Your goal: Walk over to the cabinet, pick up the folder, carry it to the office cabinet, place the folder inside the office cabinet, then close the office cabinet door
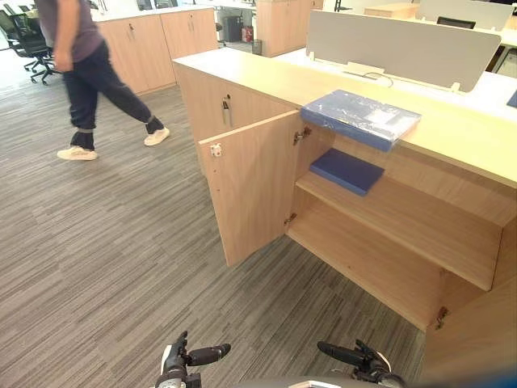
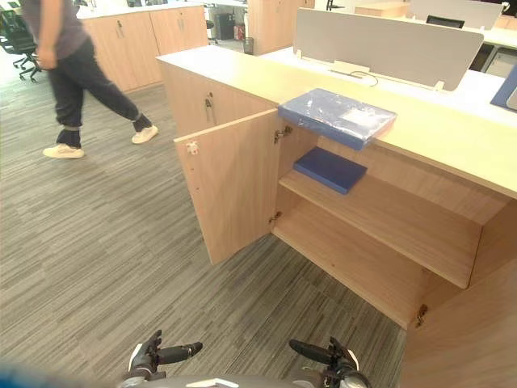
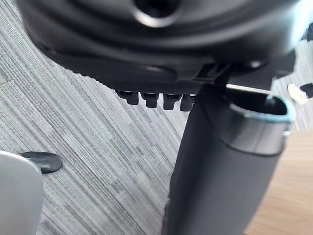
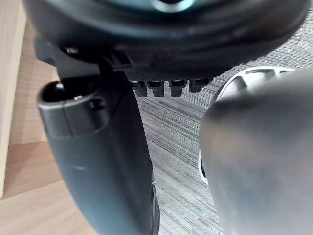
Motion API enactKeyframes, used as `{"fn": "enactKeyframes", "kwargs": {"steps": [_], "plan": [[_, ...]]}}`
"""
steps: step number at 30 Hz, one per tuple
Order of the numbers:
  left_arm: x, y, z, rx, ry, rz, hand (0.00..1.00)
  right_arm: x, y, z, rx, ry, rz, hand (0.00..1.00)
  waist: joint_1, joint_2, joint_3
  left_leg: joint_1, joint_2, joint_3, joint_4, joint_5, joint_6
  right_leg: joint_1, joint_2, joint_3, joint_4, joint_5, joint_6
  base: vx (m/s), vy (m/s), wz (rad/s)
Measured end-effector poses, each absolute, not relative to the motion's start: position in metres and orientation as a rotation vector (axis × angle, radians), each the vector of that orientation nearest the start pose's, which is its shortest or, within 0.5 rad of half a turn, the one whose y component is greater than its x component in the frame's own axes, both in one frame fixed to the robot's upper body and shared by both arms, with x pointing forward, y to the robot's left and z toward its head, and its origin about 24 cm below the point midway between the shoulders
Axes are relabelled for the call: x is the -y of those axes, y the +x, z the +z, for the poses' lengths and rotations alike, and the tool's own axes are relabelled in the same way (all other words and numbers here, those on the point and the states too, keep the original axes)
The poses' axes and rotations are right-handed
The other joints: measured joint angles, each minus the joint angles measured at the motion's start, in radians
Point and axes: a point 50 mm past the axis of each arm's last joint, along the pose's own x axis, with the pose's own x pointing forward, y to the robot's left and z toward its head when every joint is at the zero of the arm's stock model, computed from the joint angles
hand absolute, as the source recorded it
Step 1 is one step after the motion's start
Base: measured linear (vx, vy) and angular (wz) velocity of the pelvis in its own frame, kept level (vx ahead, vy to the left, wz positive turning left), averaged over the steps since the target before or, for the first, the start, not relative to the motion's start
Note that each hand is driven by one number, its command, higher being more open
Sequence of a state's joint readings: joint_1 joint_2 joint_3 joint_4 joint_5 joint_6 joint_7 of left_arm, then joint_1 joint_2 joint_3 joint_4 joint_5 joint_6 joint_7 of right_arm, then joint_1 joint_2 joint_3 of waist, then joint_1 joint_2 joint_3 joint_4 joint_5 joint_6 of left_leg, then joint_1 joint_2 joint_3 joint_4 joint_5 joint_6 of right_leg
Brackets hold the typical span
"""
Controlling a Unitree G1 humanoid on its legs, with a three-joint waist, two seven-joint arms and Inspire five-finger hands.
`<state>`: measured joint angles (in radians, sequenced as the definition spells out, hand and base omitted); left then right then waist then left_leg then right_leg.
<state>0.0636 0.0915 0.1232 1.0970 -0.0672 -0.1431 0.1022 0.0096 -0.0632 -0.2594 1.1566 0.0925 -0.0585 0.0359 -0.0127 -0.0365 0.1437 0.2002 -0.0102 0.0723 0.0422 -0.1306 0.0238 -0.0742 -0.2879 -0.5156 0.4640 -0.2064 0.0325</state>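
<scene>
Readable text, numbers, signs: none. The blue folder (image 1: 360, 118), lying on top of the office cabinet (image 1: 452, 133), is showing a pale patch near one corner. Label or glare, it cannot be told; nothing on it is reading as print.

Office: desk partition (image 1: 404, 44), storage cabinet (image 1: 250, 190), swivel chairs (image 1: 24, 40).

Carpet (image 1: 97, 267) under both hands: grey ribbed weave, rough, matt. Office cabinet (image 1: 452, 129) ahead of them: pale wood-grain laminate, smooth, low sheen. Its door (image 1: 250, 186) is the same, with a small bright metal hinge (image 1: 302, 136). Folder (image 1: 359, 117) beyond the right hand (image 1: 351, 356): blue under glossy, crinkled clear plastic. Shelf binder (image 1: 347, 170): dark blue, matt. Left hand (image 1: 190, 357): dark matt plastic.
</scene>
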Motion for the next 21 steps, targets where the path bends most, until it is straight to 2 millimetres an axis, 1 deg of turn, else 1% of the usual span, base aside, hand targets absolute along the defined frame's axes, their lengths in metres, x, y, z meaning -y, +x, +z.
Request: {"fn": "enactKeyframes", "kwargs": {"steps": [1, 2, 4, 5, 6, 7, 8, 9, 10, 11, 12, 13, 14, 15, 16, 17, 18, 19, 20, 21], "plan": [[-0.201, 0.101, -0.158, -1.008, 0.003, 0.3, 1.0, 0.199, 0.102, -0.163, -1.077, 0.176, -0.283, 1.0, 0.003, 0.013, -0.008, 0.007, 0.026, 0.003, -0.009, -0.003, -0.019, 0.008, 0.038, -0.018, -0.037, 0.01, 0.003, 0.15, -0.165, -0.05], [-0.195, 0.102, -0.159, -1.007, -0.01, 0.283, 1.0, 0.199, 0.105, -0.162, -1.069, 0.173, -0.281, 1.0, 0.005, 0.022, -0.001, 0.016, 0.035, 0.005, -0.019, 0.003, -0.037, 0.005, 0.039, -0.028, -0.014, -0.007, -0.008, 0.16, -0.152, -0.12], [-0.193, 0.103, -0.159, -1.009, 0.011, 0.243, 1.0, 0.198, 0.107, -0.162, -1.072, 0.173, -0.277, 1.0, -0.002, 0.021, 0.004, 0.037, 0.053, 0.005, -0.036, -0.001, -0.056, 0.015, 0.057, -0.035, -0.005, -0.038, -0.019, 0.16, -0.174, 0.0], [-0.191, 0.103, -0.159, -1.011, 0.016, 0.231, 1.0, 0.198, 0.106, -0.162, -1.075, 0.175, -0.277, 1.0, -0.002, 0.03, -0.003, 0.047, 0.07, 0.001, -0.032, -0.013, -0.073, 0.035, 0.079, -0.047, -0.015, -0.055, -0.02, 0.19, -0.189, 0.08], [-0.191, 0.103, -0.159, -1.012, 0.023, 0.225, 1.0, 0.198, 0.106, -0.162, -1.078, 0.176, -0.277, 1.0, -0.004, 0.029, -0.003, 0.048, 0.081, -0.002, -0.02, -0.022, -0.081, 0.05, 0.091, -0.056, -0.027, -0.061, -0.019, 0.18, -0.171, 0.2], [-0.192, 0.102, -0.159, -1.012, 0.029, 0.223, 1.0, 0.195, 0.104, -0.163, -1.086, 0.183, -0.275, 1.0, -0.005, 0.026, -0.007, 0.04, 0.101, -0.007, 0.034, -0.039, -0.09, 0.088, 0.117, -0.072, -0.063, -0.075, -0.015, 0.21, -0.223, 0.31], [-0.195, 0.102, -0.159, -1.013, 0.035, 0.228, 1.0, 0.191, 0.101, -0.165, -1.097, 0.192, -0.273, 1.0, -0.008, 0.009, -0.017, -0.019, 0.117, -0.007, 0.167, -0.066, -0.11, 0.125, 0.14, -0.09, -0.116, -0.075, -0.015, 0.19, -0.205, 0.32], [-0.197, 0.102, -0.158, -1.011, 0.039, 0.232, 1.0, 0.189, 0.098, -0.166, -1.104, 0.197, -0.272, 1.0, -0.01, 0.001, -0.025, -0.068, 0.13, -0.005, 0.263, -0.081, -0.133, 0.143, 0.155, -0.094, -0.147, -0.071, -0.015, 0.2, -0.202, 0.25], [-0.2, 0.104, -0.157, -1.0, 0.039, 0.244, 1.0, 0.188, 0.096, -0.166, -1.106, 0.203, -0.272, 1.0, -0.007, 0.002, -0.034, -0.167, 0.165, -0.004, 0.484, -0.098, -0.165, 0.175, 0.193, -0.099, -0.202, -0.056, -0.02, 0.21, -0.16, -0.09], [-0.201, 0.106, -0.156, -0.986, 0.023, 0.261, 1.0, 0.19, 0.094, -0.166, -1.112, 0.196, -0.271, 1.0, 0.0, 0.014, -0.039, -0.248, 0.214, -0.004, 0.68, -0.084, -0.188, 0.203, 0.235, -0.083, -0.235, -0.049, -0.035, 0.22, -0.127, -0.32], [-0.2, 0.105, -0.156, -0.986, 0.009, 0.269, 1.0, 0.191, 0.093, -0.167, -1.117, 0.191, -0.269, 1.0, 0.003, 0.025, -0.047, -0.282, 0.239, -0.004, 0.764, -0.061, -0.208, 0.214, 0.255, -0.067, -0.248, -0.049, -0.038, 0.25, -0.041, -0.77], [-0.198, 0.103, -0.157, -0.99, -0.018, 0.287, 1.0, 0.191, 0.094, -0.167, -1.123, 0.183, -0.261, 1.0, 0.009, 0.039, -0.049, -0.322, 0.272, 0.004, 0.893, -0.04, -0.23, 0.24, 0.279, -0.026, -0.269, -0.049, -0.05, 0.24, 0.008, -0.8], [-0.198, 0.103, -0.157, -0.99, -0.022, 0.291, 1.0, 0.192, 0.094, -0.167, -1.121, 0.182, -0.263, 1.0, 0.01, 0.041, -0.05, -0.335, 0.28, 0.008, 0.937, -0.051, -0.224, 0.255, 0.284, -0.003, -0.275, -0.049, -0.051, 0.41, 0.066, -1.38], [-0.202, 0.104, -0.156, -0.981, -0.025, 0.309, 1.0, 0.191, 0.095, -0.167, -1.125, 0.17, -0.253, 1.0, 0.016, 0.033, -0.044, -0.363, 0.274, 0.052, 0.98, -0.109, -0.196, 0.281, 0.277, 0.079, -0.297, -0.048, -0.051, 0.35, 0.087, -1.1], [-0.203, 0.104, -0.155, -0.977, -0.027, 0.312, 1.0, 0.191, 0.095, -0.167, -1.126, 0.168, -0.252, 1.0, 0.018, 0.03, -0.041, -0.366, 0.269, 0.057, 0.977, -0.122, -0.189, 0.286, 0.274, 0.094, -0.3, -0.048, -0.05, 0.41, 0.147, -1.44], [-0.206, 0.107, -0.153, -0.963, -0.027, 0.326, 1.0, 0.19, 0.095, -0.167, -1.135, 0.168, -0.252, 1.0, 0.028, 0.019, -0.034, -0.392, 0.237, 0.059, 0.947, -0.164, -0.157, 0.3, 0.254, 0.148, -0.308, -0.042, -0.043, 0.31, 0.194, -1.26], [-0.207, 0.11, -0.151, -0.943, -0.033, 0.338, 1.0, 0.189, 0.093, -0.168, -1.149, 0.166, -0.252, 1.0, 0.044, 0.005, -0.027, -0.419, 0.196, 0.052, 0.866, -0.193, -0.124, 0.304, 0.223, 0.195, -0.303, -0.04, -0.039, 0.31, 0.224, -1.38], [-0.207, 0.112, -0.15, -0.932, -0.035, 0.339, 1.0, 0.188, 0.093, -0.168, -1.154, 0.162, -0.249, 1.0, 0.051, -0.001, -0.023, -0.43, 0.175, 0.042, 0.806, -0.197, -0.117, 0.305, 0.206, 0.215, -0.298, -0.04, -0.038, 0.31, 0.271, -1.29], [-0.207, 0.116, -0.149, -0.914, -0.037, 0.339, 1.0, 0.188, 0.093, -0.169, -1.156, 0.156, -0.242, 1.0, 0.059, -0.006, -0.018, -0.451, 0.133, -0.017, 0.649, -0.192, -0.111, 0.306, 0.176, 0.248, -0.289, -0.039, -0.034, 0.25, 0.239, -0.92], [-0.207, 0.117, -0.148, -0.912, -0.037, 0.338, 1.0, 0.187, 0.093, -0.168, -1.155, 0.15, -0.235, 1.0, 0.059, -0.004, -0.018, -0.454, 0.116, -0.066, 0.554, -0.168, -0.113, 0.307, 0.164, 0.258, -0.286, -0.036, -0.019, 0.33, 0.32, -1.13]]}}
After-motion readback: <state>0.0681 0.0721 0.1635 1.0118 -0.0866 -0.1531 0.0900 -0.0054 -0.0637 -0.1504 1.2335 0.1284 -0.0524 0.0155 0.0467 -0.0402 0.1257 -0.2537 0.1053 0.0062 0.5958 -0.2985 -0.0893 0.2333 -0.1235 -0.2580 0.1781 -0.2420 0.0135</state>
